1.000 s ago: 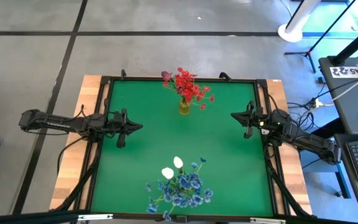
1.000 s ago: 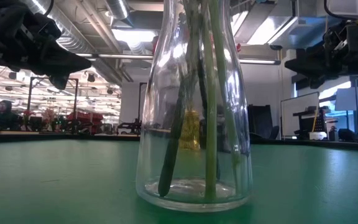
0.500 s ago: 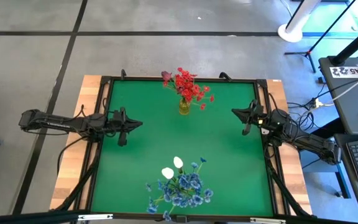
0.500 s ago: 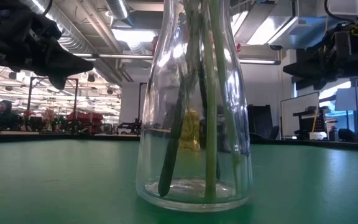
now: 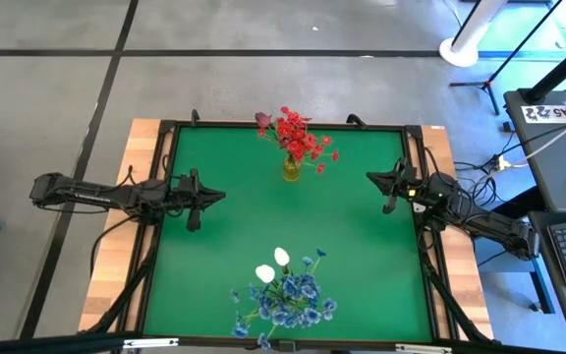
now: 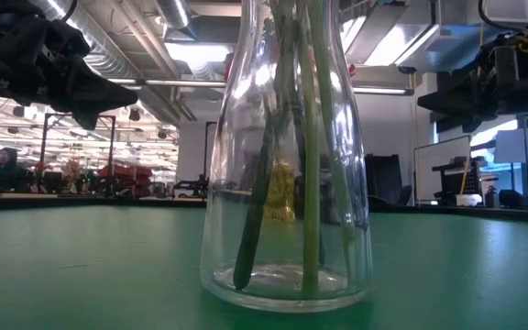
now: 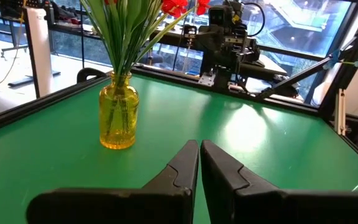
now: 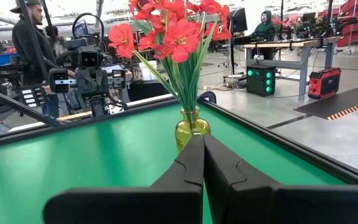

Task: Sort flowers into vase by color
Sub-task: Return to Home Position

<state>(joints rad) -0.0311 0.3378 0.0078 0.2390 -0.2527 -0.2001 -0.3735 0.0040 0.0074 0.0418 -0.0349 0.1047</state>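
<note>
— Worktop [image 5: 234, 265]: what stands on it?
— Red flowers [image 5: 298, 136] sit in the yellow vase [image 5: 291, 169] at the middle of the far edge, with a dark pink bud [image 5: 262, 119] beside them. Blue flowers [image 5: 288, 300] and white buds [image 5: 273, 264] fill the clear vase [image 6: 287, 183] at the near edge.
— And the tools?
— Left tool [image 5: 222, 200] hangs over the left side, fingers pressed together on nothing. Right tool [image 5: 369, 178] hangs over the right side, fingers together as well. Both are well apart from the vases.
</note>
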